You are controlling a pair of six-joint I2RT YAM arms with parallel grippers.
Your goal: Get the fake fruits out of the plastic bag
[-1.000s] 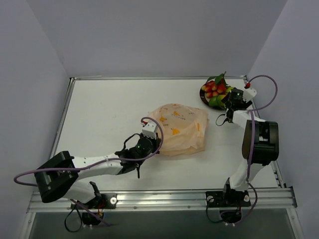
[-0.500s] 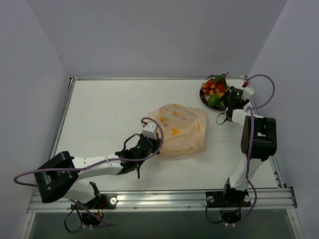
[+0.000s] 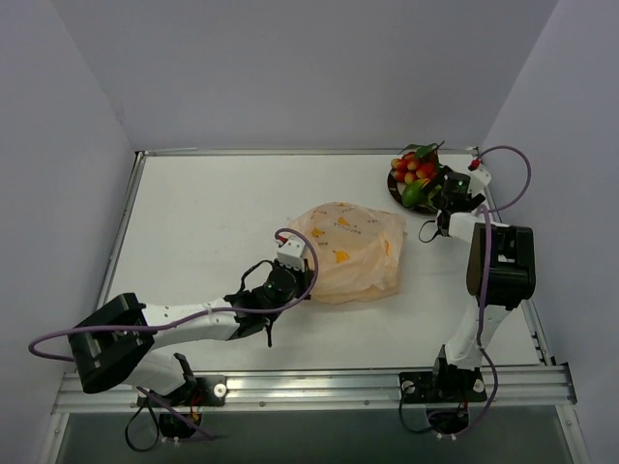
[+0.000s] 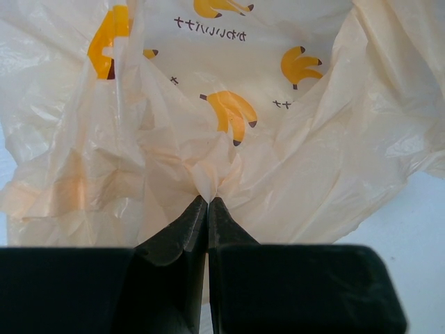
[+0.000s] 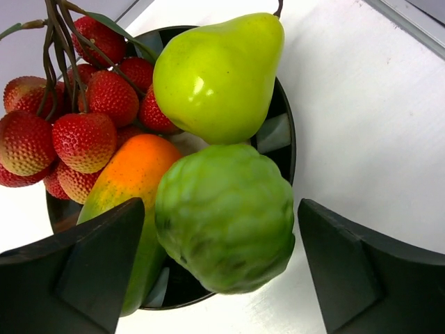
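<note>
Between the closed fingertips of the left gripper, a pinched fold of the thin, crinkly pale-orange plastic bag printed with yellow bananas is clamped. The rest of the bag billows just ahead of the jaws on the white table. The right gripper is spread wide, its fingers flanking but not touching a knobbly green round plastic fruit. That fruit lies in a round dark-rimmed plate under the hand. A glossy yellow-green pear-shaped fruit sits beyond it, an orange-green mango beside it, and a cluster of red bumpy berries further over.
</note>
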